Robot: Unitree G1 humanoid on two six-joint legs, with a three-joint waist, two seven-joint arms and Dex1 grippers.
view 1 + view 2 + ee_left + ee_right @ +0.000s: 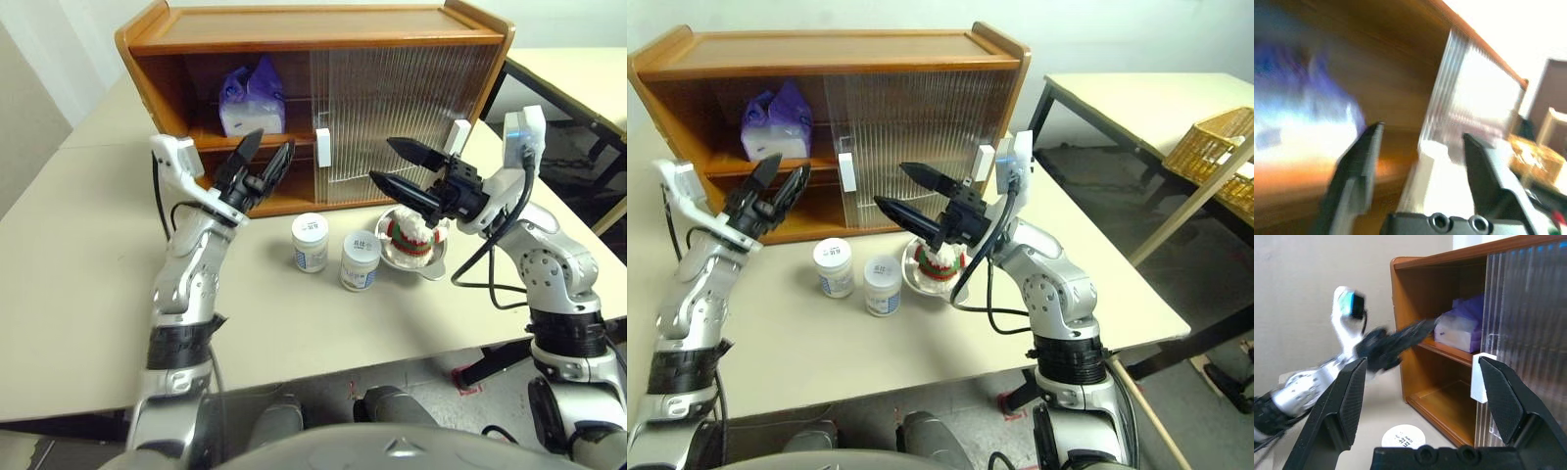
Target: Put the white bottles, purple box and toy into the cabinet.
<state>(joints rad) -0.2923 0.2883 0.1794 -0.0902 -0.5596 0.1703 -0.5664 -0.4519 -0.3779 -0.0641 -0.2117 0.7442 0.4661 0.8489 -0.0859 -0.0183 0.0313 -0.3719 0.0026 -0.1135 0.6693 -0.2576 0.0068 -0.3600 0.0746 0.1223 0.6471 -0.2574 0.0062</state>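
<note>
1. We are viewing the cabinet (313, 59) on the tabletop (78, 255); its open left bay is showing the purple box (251, 103) already resting on the inner shelf.
2. We are seeing the left end effector (263, 157) hovering just in front of that open bay, fingers spread and holding nothing.
3. The right end effector (400, 166) is hanging above the toy (409, 233), fingers spread wide and empty.
4. The two white bottles (311, 242) are standing upright, side by side, on the tabletop in front of the cabinet; the toy is sitting in a steel bowl (431, 262) just beside them.
5. We are judging the bottles to be light, rigid and smooth, so slippery; a grip across the round body below the lid looks safest.
6. We are judging the toy to be soft and compressible; pinching its body should lift it out of the bowl without dragging the bowl along.
</note>
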